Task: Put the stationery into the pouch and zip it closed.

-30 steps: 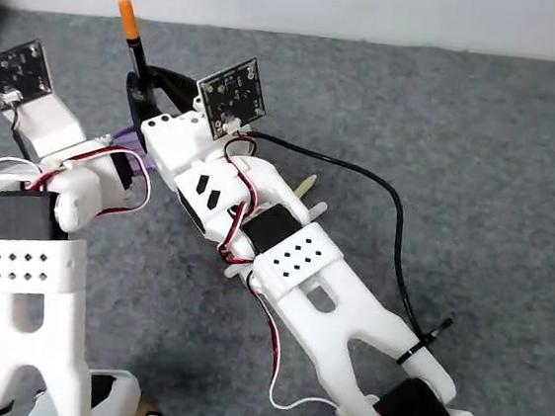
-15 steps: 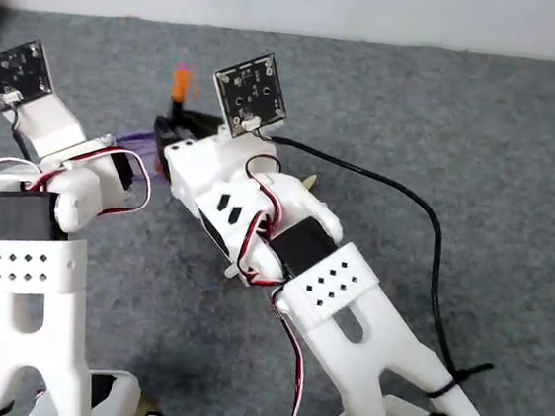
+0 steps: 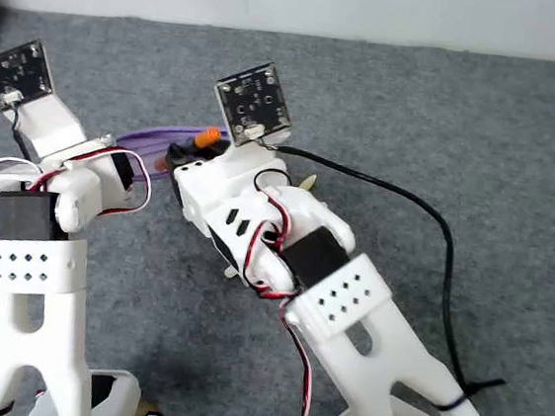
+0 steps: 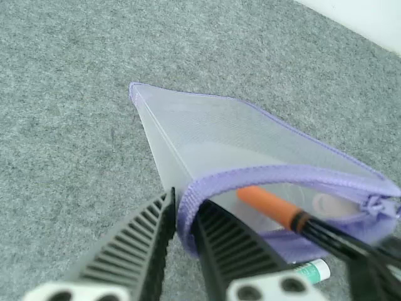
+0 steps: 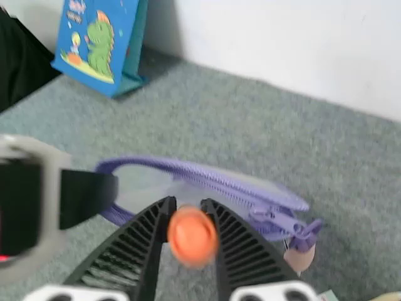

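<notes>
A translucent pouch (image 4: 238, 138) with a purple zip edge lies on the grey carpet, its mouth held up. My left gripper (image 4: 182, 202) is shut on the pouch's purple rim (image 4: 207, 185). My right gripper (image 5: 187, 204) is shut on a black pen with an orange cap (image 5: 191, 236). The pen (image 4: 276, 210) points cap-first into the pouch mouth. In the high view the orange cap (image 3: 206, 137) sits over the purple pouch (image 3: 155, 142), just ahead of the right arm's wrist. The zip pull (image 5: 302, 231) hangs at the mouth's far end.
A green-and-white item (image 4: 311, 271) lies on the carpet by the pouch. A pale cream piece (image 3: 306, 183) lies beside the right arm. A blue paper bag (image 5: 100, 44) stands by the white wall. Open carpet (image 3: 483, 140) stretches to the right.
The right arm has swung the pen down from standing upright behind the left arm to lying cap-first at the pouch mouth. The pouch now shows more. The left arm has kept still.
</notes>
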